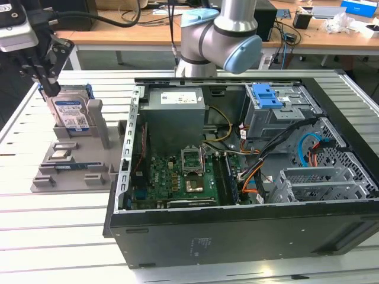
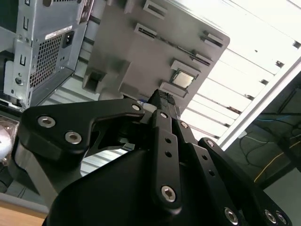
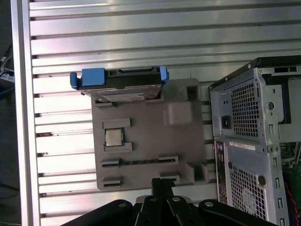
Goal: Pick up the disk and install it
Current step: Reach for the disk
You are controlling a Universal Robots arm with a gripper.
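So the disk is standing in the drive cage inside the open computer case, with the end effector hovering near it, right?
Not quite. The exterior view shows the disk standing upright in the grey holder block, outside the open computer case. The end effector does hover near it.

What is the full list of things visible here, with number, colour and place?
table: one, silver slats, under everything
holder block: one, grey, on the table, exterior view's left
disk: one, silver with blue rails, upright in the holder block
chip: one, silver, in the holder block
computer case: one, black, open, on the table
power supply: one, grey, inside the case
motherboard: one, green, inside the case
latch: one, blue, atop the metal cage in the case
arm: one, grey with light blue caps, behind the case
end effector: one, black, above the holder block, apart from the disk
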